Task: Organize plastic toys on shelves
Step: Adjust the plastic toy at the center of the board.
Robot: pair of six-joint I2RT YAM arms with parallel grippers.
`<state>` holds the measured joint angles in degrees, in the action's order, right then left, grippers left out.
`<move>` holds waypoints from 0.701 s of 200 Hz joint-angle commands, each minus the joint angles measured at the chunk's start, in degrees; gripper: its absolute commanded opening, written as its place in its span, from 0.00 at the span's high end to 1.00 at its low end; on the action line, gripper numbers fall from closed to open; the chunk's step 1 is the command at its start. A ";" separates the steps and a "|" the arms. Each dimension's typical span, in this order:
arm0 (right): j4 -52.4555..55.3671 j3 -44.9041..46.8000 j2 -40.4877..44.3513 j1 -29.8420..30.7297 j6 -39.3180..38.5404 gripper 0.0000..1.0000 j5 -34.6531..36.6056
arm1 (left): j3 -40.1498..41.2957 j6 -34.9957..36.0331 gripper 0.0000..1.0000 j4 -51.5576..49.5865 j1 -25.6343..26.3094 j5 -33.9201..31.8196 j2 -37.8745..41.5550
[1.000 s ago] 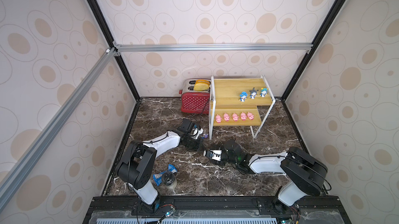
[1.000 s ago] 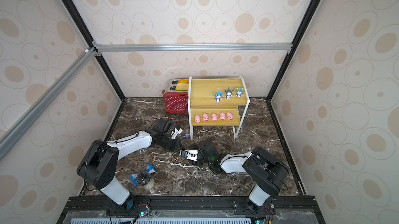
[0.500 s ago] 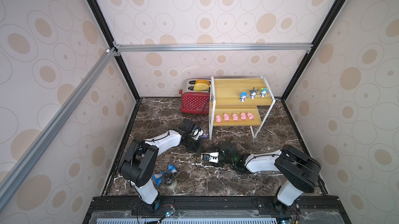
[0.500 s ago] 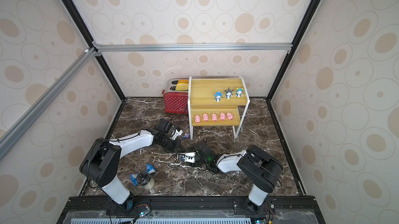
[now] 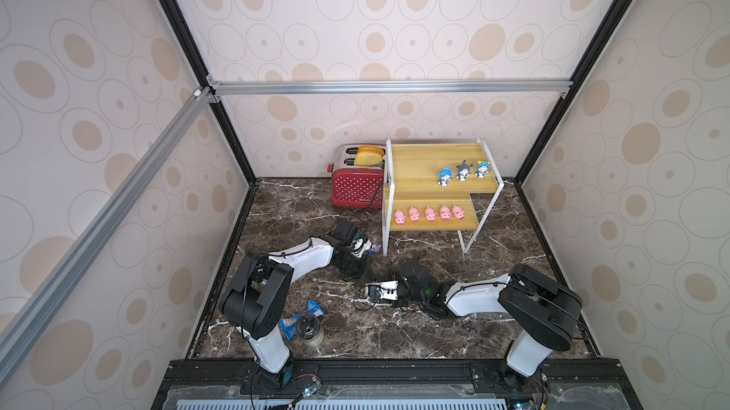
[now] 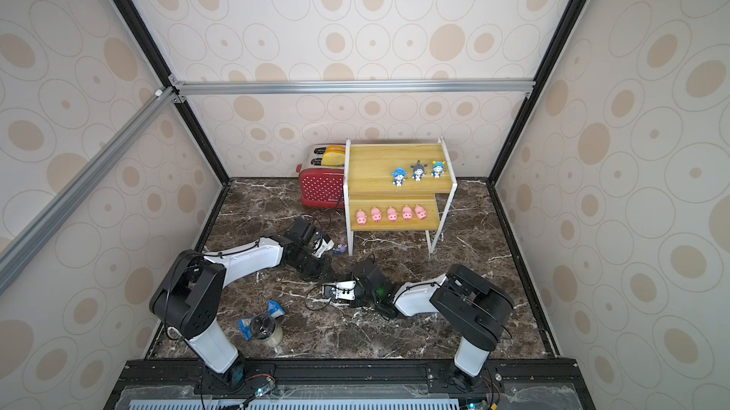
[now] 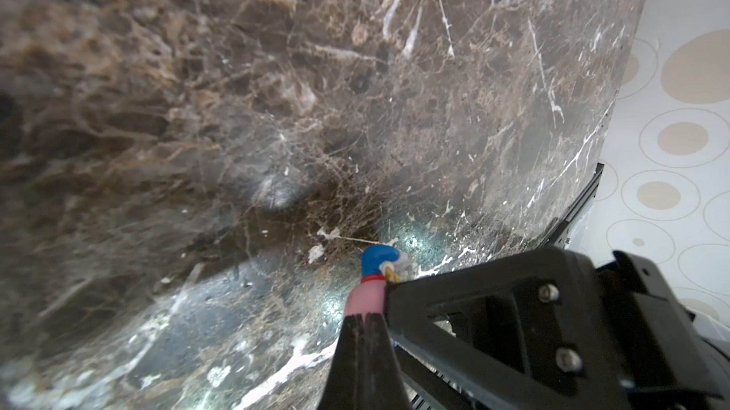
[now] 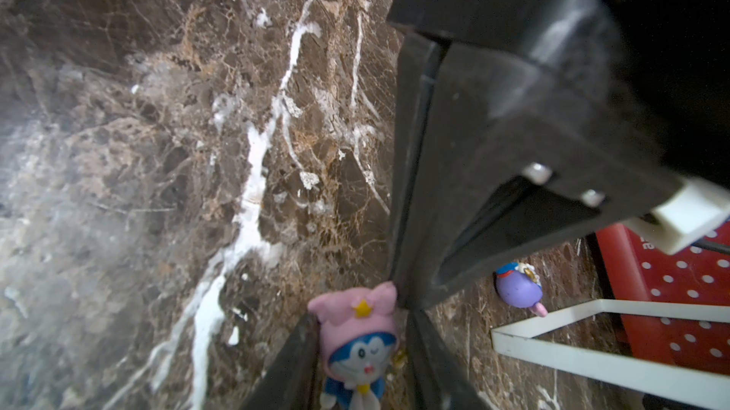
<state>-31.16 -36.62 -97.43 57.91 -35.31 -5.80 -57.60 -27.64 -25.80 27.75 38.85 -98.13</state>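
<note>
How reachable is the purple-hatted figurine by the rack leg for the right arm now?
Probably not yet. The right gripper brackets the pink-hatted figurine that the shut left gripper holds, and the left gripper sits partly between it and the purple-hatted figurine on the table.

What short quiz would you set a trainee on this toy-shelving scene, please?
1. True or false: five pigs stand on the lower board.
2. How many figurines stand on the upper board?
3. The left pincer is shut on: A) a pig, B) a pink-hatted figurine, C) nothing.
Key: 1 true; 2 three; 3 B.
</note>
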 commanded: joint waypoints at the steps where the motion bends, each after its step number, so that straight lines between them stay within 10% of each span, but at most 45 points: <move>1: 1.04 -0.60 -1.19 0.27 2.10 0.65 -0.02 | -2.26 -0.65 1.00 -1.04 0.46 1.80 -0.52; 140: -13.17 8.44 -1.70 -0.59 18.43 0.67 1.30 | -2.07 2.56 0.59 -1.24 0.15 -10.21 7.45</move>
<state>-39.13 -31.51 -97.45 57.78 -23.88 -5.23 -59.66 -27.00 -27.86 27.77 31.55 -94.37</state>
